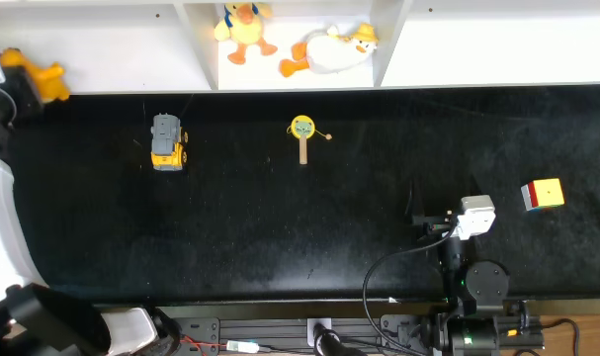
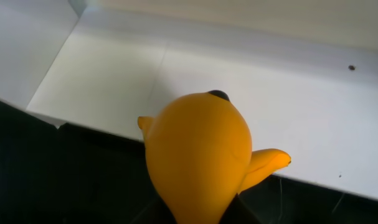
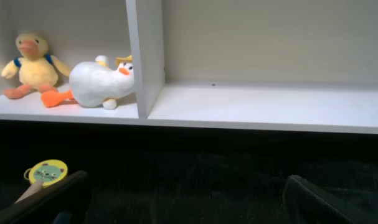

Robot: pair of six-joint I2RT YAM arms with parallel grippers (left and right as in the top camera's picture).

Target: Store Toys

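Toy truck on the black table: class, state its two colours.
The toy truck is grey and yellow, clearest in the top view.

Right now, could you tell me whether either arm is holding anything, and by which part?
The left gripper holds the orange toy by its near end, the contact hidden. The right gripper is open, empty.

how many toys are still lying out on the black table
3: yellow-grey truck at the left, round rattle near the middle, coloured cube at the right. The orange toy at far left is held, so not counted.
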